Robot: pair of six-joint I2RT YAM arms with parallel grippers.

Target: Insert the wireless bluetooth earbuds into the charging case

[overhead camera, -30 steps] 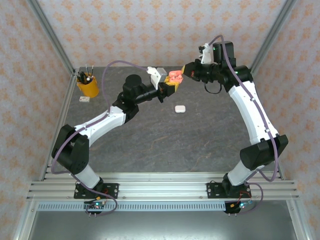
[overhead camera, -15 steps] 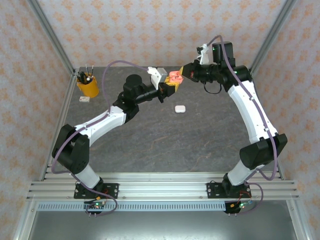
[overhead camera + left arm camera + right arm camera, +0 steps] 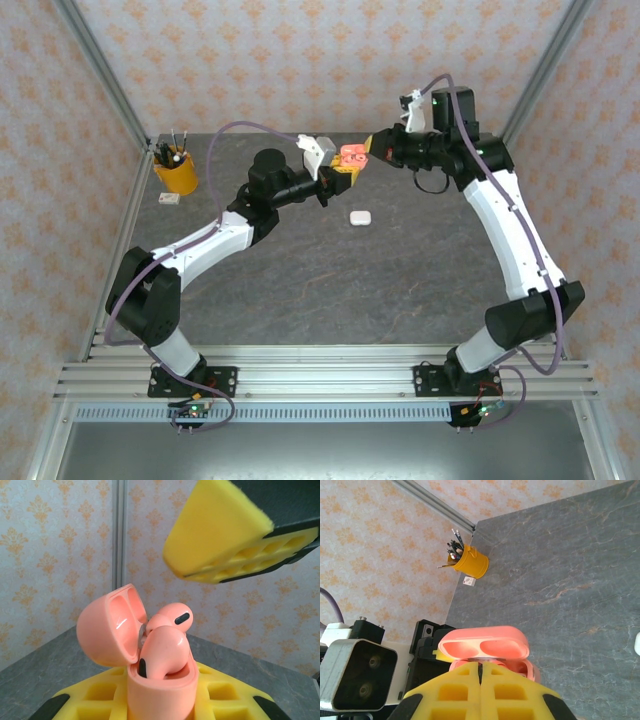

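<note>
The left gripper [image 3: 342, 172] clamps an open pink case [image 3: 160, 692] above the table [image 3: 300, 280]; two pink earbuds [image 3: 164, 652] sit inside it; the right gripper [image 3: 481, 669] hovers just beside the lid [image 3: 485, 642], its jaws pressed together.

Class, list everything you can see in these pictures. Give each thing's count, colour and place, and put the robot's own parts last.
open clamshell charging case: one, coral-pink, held up off the table in the left gripper, lid tipped back
stemmed earbuds: two, coral-pink, sitting in the open case, heads above its rim
closed pebble-shaped case: one, white, lying on the table near the grippers
cylindrical cup of pens: one, yellow, far left corner of the table
small flat item: one, white, beside the cup, too small to identify
stone-look table: one, dark grey
left gripper: one, yellow pads, shut on the coral-pink case
right gripper: one, yellow pads, fingers closed together, close above the open case
</note>
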